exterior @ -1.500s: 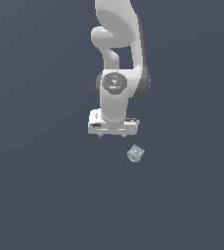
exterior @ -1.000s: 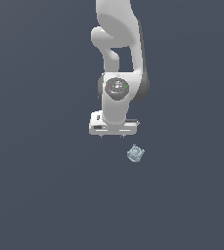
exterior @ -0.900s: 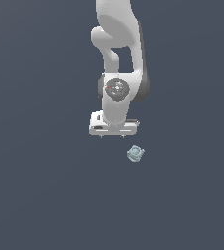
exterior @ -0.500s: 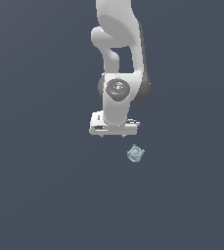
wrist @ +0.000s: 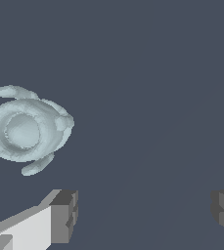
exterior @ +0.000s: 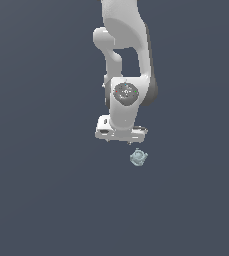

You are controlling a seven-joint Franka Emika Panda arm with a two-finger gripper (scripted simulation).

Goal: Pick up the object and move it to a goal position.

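Note:
The object (exterior: 138, 157) is a small pale blue-grey lumpy item with a ring-like rim, lying on the dark floor. In the wrist view it (wrist: 26, 130) shows large, with a round hollow and small knobs. My gripper (exterior: 120, 141) hangs under the white arm, just above the object and a little to the exterior view's left of it. In the wrist view the gripper (wrist: 143, 210) is open, its two grey fingertips (wrist: 64, 215) far apart. The object lies outside the gap, beside one finger. Nothing is held.
A uniform dark blue-grey floor (exterior: 46, 200) fills both views. The white arm (exterior: 126, 60) rises above the gripper to the top of the exterior view. No other objects or edges show.
The arm's wrist has shifted slightly; the hand sits in nearly the same place above the object. The object has not moved.

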